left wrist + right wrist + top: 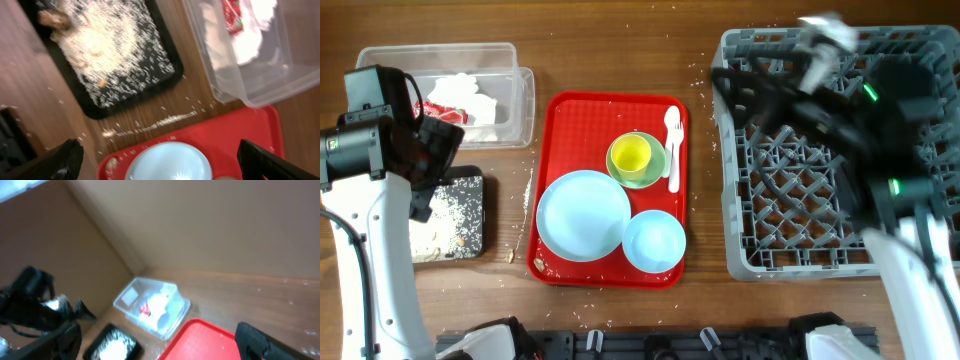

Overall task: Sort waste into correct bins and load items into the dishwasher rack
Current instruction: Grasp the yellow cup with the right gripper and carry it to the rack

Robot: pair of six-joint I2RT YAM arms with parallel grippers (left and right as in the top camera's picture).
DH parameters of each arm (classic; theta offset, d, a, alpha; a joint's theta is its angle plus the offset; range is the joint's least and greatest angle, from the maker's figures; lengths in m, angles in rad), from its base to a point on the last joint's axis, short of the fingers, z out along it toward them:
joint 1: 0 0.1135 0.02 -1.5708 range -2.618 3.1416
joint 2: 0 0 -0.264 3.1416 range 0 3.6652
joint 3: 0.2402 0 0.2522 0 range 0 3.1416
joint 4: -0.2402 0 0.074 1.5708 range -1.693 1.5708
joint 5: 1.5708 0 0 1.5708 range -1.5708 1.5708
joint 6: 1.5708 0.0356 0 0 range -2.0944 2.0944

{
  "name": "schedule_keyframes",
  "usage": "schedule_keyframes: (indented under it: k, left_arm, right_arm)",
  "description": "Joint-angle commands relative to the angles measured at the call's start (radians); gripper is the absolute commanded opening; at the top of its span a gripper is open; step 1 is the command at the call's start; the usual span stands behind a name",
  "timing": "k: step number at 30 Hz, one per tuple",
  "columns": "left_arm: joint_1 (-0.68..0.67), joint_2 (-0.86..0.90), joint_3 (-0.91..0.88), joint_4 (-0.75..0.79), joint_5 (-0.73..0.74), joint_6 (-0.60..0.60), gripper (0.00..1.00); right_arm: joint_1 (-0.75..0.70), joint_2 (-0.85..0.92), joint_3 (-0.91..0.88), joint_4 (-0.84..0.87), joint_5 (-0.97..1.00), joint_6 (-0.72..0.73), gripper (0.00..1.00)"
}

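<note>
Since nothing is gripped, left gripper [160,152]: spread wide
right gripper [157,332]: spread wide
plate [583,215]: seated on red tray [570,130], centre frame

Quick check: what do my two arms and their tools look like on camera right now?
Left arm: white lower link, black motor housings, a black cable along the white link. Right arm: black blocky upper links with two small green lights, white lower link. Tool fingers are black, tapered.

Soft, even light from overhead; the red tray [582,120] throws only a thin shadow. Near the counter's right edge the right arm [840,100] is smeared with blur; both wrist views look soft.
</note>
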Motion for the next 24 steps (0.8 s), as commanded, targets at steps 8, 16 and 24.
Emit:
schedule_keyframes:
  k: [8, 16, 24]
  left_arm:
    - [0.005, -0.006, 0.005, -0.026, -0.146, -0.002, 1.00]
    - [0.005, -0.006, 0.005, -0.026, -0.145, -0.002, 1.00]
    - [0.005, -0.006, 0.005, -0.026, -0.145, -0.002, 1.00]
  right_arm:
    - [0.454, 0.534, 0.488, -0.704, 0.608, -0.428, 1.00]
    - [0.469, 0.789, 0.476, -0.618, 0.426, -0.160, 1.00]
    - [0.624, 0.850, 0.471, -0.531, 0.761, -0.167, 0.49]
